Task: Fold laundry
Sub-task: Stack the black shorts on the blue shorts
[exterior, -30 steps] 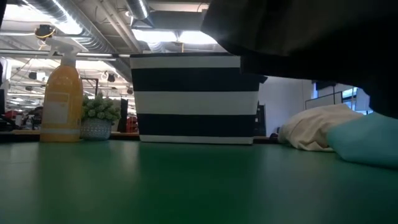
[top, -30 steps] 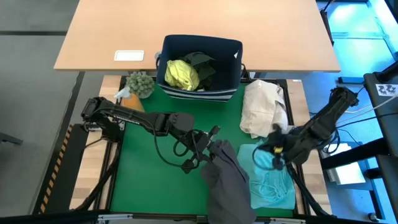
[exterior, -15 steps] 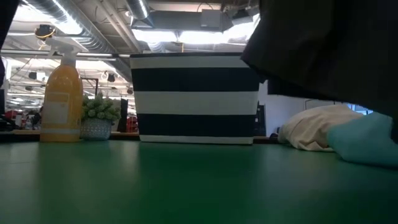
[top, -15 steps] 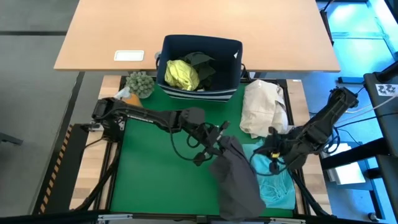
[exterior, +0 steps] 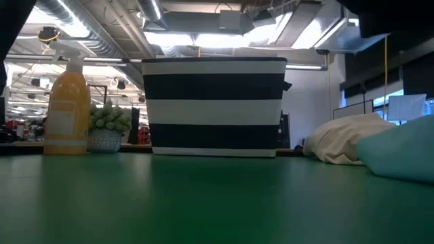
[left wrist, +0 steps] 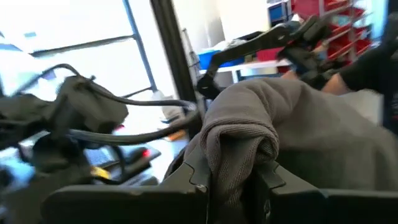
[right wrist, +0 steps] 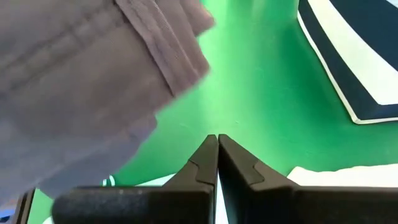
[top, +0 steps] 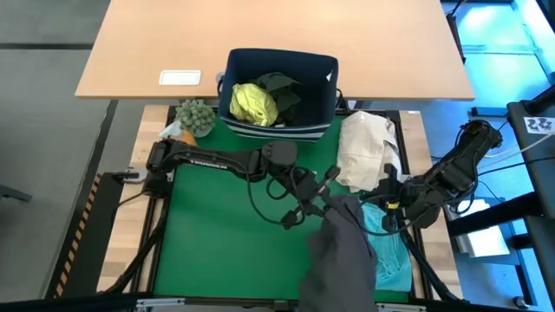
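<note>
1. Your left gripper [top: 328, 201] is clamped on a bunched fold of the charcoal grey garment [top: 342, 256], which hangs over the green mat [top: 225, 251] and partly covers the turquoise garment [top: 392, 260].
2. Your right gripper [top: 388, 201] sits just beside it, fingers [right wrist: 205, 163] pressed together, holding nothing.
3. The yellow-green shirt [top: 253, 102] lies in the navy bin [top: 323, 95].
</note>
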Robot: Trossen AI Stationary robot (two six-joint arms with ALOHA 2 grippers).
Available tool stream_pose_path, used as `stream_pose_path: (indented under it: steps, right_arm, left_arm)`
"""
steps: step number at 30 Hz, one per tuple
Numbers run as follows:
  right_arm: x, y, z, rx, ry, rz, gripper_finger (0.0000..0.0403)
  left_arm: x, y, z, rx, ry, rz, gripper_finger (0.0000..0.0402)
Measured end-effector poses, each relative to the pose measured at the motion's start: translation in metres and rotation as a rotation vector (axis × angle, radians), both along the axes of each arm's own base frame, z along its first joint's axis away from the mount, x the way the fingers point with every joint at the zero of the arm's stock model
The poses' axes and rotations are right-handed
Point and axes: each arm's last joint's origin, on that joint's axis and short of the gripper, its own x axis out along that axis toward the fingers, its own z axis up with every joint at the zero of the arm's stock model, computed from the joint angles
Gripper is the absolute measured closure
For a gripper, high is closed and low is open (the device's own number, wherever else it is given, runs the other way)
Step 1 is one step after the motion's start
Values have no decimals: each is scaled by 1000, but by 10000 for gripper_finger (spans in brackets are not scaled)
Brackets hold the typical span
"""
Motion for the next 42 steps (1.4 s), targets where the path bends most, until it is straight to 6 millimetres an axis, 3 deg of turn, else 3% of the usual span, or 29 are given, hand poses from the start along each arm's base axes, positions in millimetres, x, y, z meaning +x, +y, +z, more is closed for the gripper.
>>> stream_pose_path:
  steps: [5, 11, 18, 22, 25, 33, 39, 42]
  right_arm:
    - [-2, -2, 3, -12, 15, 2, 391]
    - [-9, -9, 7, -30, 83, -12, 391]
    - [-17, -17, 9, -65, 148, -52, 391]
    - [-23, -18, 1, 13, 297, -67, 391]
    - [-23, -12, -14, 73, 468, -46, 398]
    - [-10, 15, -70, 178, 783, 15, 401]
    - [-16, 15, -121, 205, 1006, -124, 401]
    - [-15, 18, -146, 271, 1014, -91, 402]
  left_arm:
    - [13, 10, -4, -5, 0, 37, 364]
    - [18, 16, -18, -69, 155, -5, 364]
    - [16, 0, -29, -57, 265, -54, 364]
    - [14, -8, -31, -55, 298, -101, 364]
    - [8, -12, -26, -50, 317, -106, 364]
    - [-21, -11, 14, -31, 263, -107, 364]
    - [-51, -10, 35, 43, 280, -96, 364]
    - [-69, -7, 45, 61, 335, -79, 364]
